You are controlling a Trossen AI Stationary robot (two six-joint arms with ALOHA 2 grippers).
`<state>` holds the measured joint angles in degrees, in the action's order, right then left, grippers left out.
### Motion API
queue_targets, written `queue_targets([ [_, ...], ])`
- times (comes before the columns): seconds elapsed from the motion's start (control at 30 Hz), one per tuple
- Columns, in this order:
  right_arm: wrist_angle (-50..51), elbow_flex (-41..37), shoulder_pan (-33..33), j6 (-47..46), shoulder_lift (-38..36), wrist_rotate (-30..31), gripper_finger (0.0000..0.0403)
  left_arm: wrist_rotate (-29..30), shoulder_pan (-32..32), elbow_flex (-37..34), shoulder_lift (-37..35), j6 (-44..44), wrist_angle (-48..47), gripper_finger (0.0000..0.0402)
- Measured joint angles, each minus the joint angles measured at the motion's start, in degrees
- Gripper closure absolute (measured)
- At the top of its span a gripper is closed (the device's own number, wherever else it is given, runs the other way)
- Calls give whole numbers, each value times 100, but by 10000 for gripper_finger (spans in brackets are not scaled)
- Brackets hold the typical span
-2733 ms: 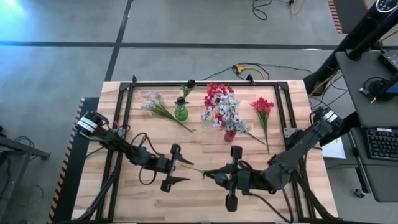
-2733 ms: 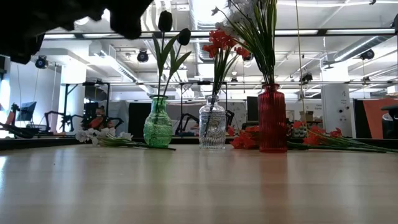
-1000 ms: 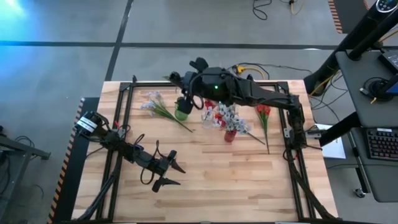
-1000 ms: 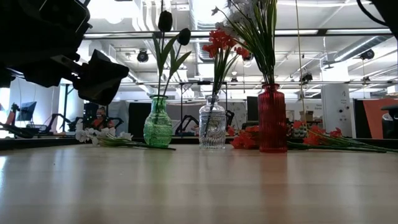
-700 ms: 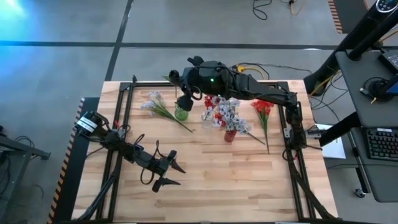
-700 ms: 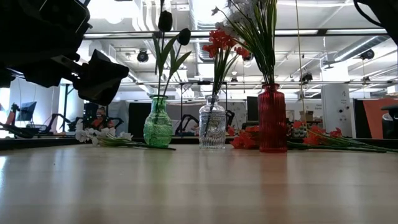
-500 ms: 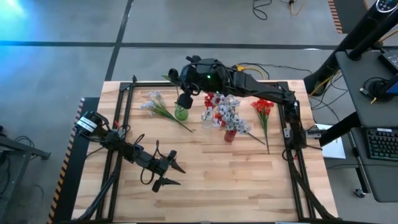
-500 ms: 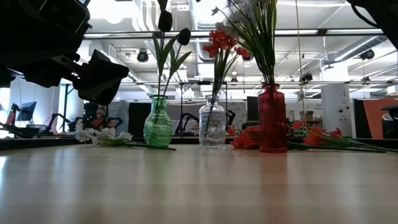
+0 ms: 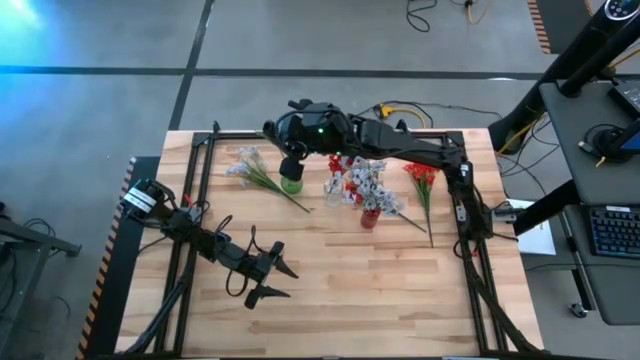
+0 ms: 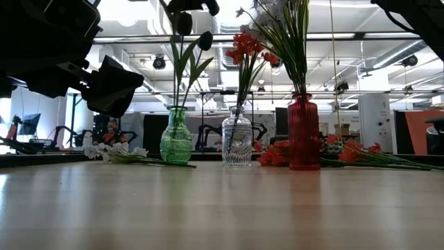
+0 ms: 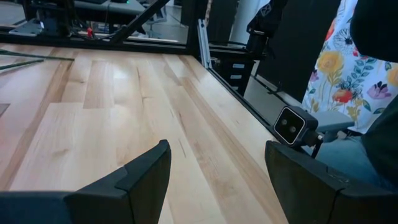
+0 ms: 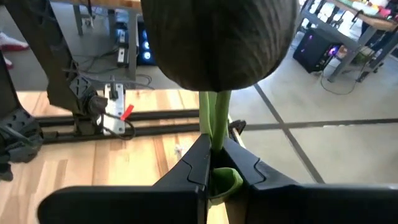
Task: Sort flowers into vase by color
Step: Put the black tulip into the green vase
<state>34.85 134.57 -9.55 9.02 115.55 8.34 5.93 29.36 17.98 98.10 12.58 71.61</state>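
Here, dark bud's stem [image 12: 214, 127] pinched between right fingers [image 12: 198, 163]

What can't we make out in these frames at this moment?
- Green vase mouth: high view, the right arm covers it; whether the stem is inside yet cannot be told.
- Right gripper, shut on the dark bud flower: right wrist view, stem below the fingers hidden.
- Flowers in the red vase: low view, tops cut by the upper edge.
- Left gripper, open near the table's front: nothing between its fingers.
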Motion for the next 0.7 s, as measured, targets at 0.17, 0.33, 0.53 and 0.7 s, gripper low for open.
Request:
queue_targets([
  [0.17, 24, -1, -10, -2, 42, 0, 385, 2, 0, 0, 0, 0, -17, 159],
  [0.33, 42, -1, -14, -3, 52, 2, 385, 4, 1, 0, 0, 1, -17, 159],
  [0.53, 46, -1, -14, -2, 59, 2, 385, 4, 0, 0, 0, 0, -17, 159],
  [0.7, 50, -11, -14, -42, 59, 2, 385, 7, 1, 0, 0, 1, -17, 159],
])
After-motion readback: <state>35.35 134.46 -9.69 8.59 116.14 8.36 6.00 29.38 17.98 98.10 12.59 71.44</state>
